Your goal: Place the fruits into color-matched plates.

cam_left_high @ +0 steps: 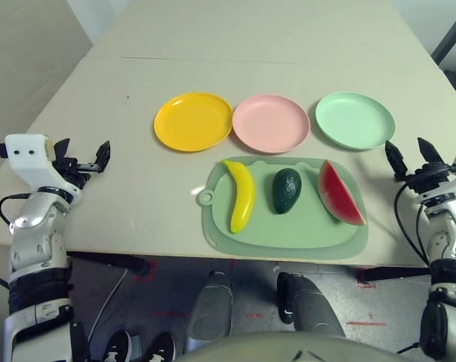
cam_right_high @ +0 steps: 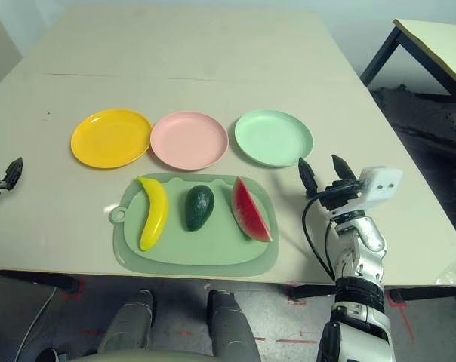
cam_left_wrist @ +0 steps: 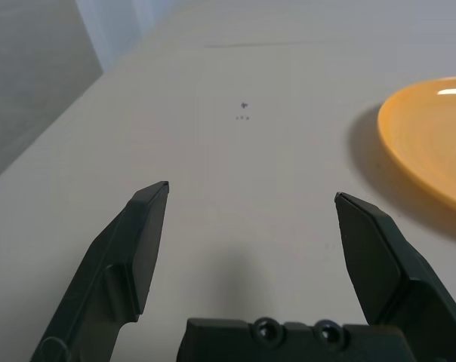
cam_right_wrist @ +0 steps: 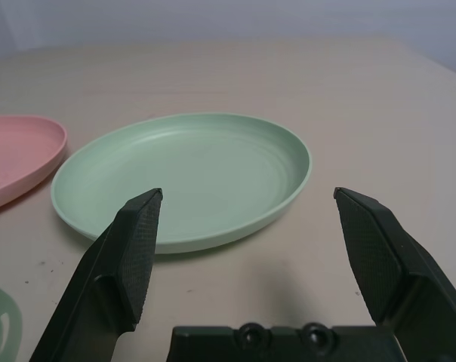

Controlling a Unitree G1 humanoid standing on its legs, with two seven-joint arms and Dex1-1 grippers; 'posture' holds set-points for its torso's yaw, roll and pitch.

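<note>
Three plates stand in a row: yellow [cam_left_high: 193,121], pink [cam_left_high: 271,123], mint green [cam_left_high: 355,120]. In front of them, on a pale green mat [cam_left_high: 285,230], lie a yellow banana [cam_left_high: 241,194], a dark green avocado [cam_left_high: 286,190] and a red watermelon wedge [cam_left_high: 339,194]. My left gripper [cam_left_high: 83,157] hovers open at the table's left side, well left of the yellow plate [cam_left_wrist: 432,139]. My right gripper [cam_left_high: 411,155] is open at the right, just near of the mint plate [cam_right_wrist: 186,177], nothing between its fingers.
The beige table [cam_left_high: 137,60] stretches bare behind the plates and to the left of the mat. Its front edge runs just near of the mat. A second table [cam_right_high: 439,38] with dark legs stands off to the right.
</note>
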